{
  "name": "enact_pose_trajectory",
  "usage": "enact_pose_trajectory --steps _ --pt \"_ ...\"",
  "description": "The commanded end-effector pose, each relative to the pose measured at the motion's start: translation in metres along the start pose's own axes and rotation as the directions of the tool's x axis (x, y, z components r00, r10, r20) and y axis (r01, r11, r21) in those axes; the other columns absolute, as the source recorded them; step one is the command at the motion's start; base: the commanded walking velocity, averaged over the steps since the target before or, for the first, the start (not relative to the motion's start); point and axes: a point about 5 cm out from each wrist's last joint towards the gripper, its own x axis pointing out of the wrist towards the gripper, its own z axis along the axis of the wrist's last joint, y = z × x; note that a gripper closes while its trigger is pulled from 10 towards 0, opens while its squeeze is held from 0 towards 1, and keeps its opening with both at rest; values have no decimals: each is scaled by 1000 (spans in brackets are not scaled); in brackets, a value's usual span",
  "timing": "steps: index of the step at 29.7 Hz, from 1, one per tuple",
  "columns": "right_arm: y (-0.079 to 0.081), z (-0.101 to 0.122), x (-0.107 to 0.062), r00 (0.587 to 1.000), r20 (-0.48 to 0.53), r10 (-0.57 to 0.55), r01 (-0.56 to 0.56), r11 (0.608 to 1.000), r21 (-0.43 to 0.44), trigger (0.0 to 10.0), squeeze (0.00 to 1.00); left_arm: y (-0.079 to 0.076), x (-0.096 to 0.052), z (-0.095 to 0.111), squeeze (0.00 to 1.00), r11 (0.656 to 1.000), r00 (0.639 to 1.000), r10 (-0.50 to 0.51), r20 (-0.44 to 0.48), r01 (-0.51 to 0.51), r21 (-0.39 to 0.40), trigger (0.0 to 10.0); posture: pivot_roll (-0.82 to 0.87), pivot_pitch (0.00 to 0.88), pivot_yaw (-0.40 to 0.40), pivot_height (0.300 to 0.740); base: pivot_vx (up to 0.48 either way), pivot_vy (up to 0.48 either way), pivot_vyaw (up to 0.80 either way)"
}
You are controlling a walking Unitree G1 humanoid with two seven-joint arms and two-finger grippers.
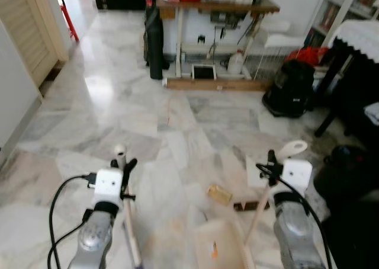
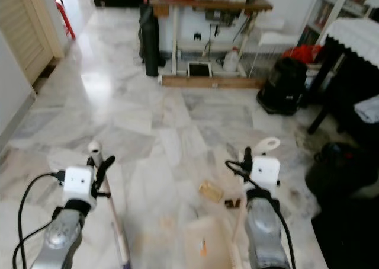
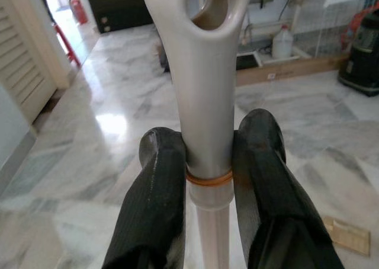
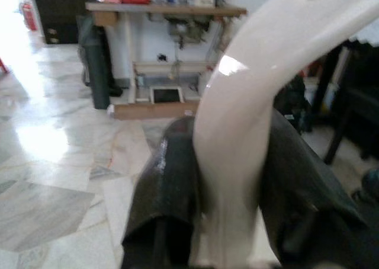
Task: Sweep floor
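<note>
Dustpan (image 1: 220, 245) low by robot, left claw (image 3: 208, 162) pinching broom handle (image 3: 204, 73), right claw (image 4: 231, 162) pinching dustpan handle (image 4: 237, 133); cardboard scrap (image 1: 219, 194) unswept on floor (image 1: 118, 103), sweep barely begun

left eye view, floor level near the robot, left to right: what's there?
Left claw shut on the broom handle → dustpan → right claw shut on the dustpan handle → black bag.

The floor (image 1: 148, 121) is polished marble, glossy with glare. Both handles, the broom handle (image 3: 204, 103) and the dustpan handle (image 4: 237, 138), look like smooth, shiny cream plastic. The end-effector fingers (image 3: 157, 204) are matt black, faintly textured. The table (image 1: 260, 7) top is brown wood.
</note>
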Motion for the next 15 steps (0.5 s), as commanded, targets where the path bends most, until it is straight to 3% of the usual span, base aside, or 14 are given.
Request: enact_pose_trajectory --steps 1,15 --pt "-7 9 3 999 40 -25 25 999 21 10000 0 -4 5 11 0 1000 998 -6 55 6 7 10000 53 30 -40 740 356 0 0" --pt "-7 10 4 999 42 -26 25 1000 18 10000 0 -4 5 11 0 1000 998 -1 56 1 5 10000 53 36 -41 740 355 0 0"
